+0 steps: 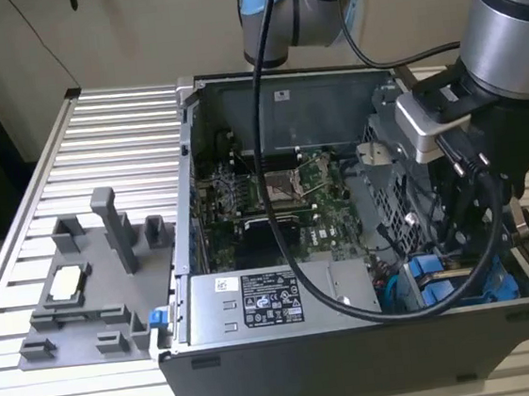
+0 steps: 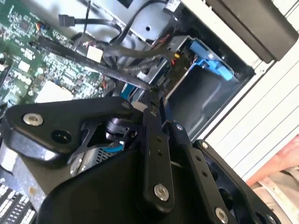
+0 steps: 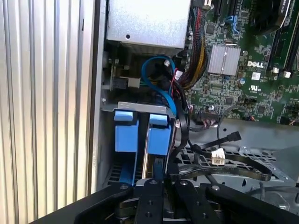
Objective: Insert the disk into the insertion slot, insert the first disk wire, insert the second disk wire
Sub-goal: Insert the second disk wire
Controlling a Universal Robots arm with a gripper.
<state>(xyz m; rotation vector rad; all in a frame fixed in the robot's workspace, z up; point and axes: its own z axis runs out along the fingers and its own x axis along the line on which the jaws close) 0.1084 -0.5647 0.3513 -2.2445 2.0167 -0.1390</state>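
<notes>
Disk [image 3: 159,140] stands edge-up in insertion slot [image 3: 140,108]; fingers' [image 3: 156,184] grip prob. unclear.

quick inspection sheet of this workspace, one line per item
surface: ribbed metal table carrying an open computer case and a grey fixture tray
job's things: blue carrier frames stand side by side in the drive cage; the disk itself is not clear to make out
clutter: a small pale part lies on the fixture tray
grippers: gripper sits low in the case beside the blue frames; it is almost closed
cables: blue wire loops above the cage; a black wire with a loose connector lies near the gripper; a thick black cable hangs across the case
surroundings: pale wall behind the table
</notes>
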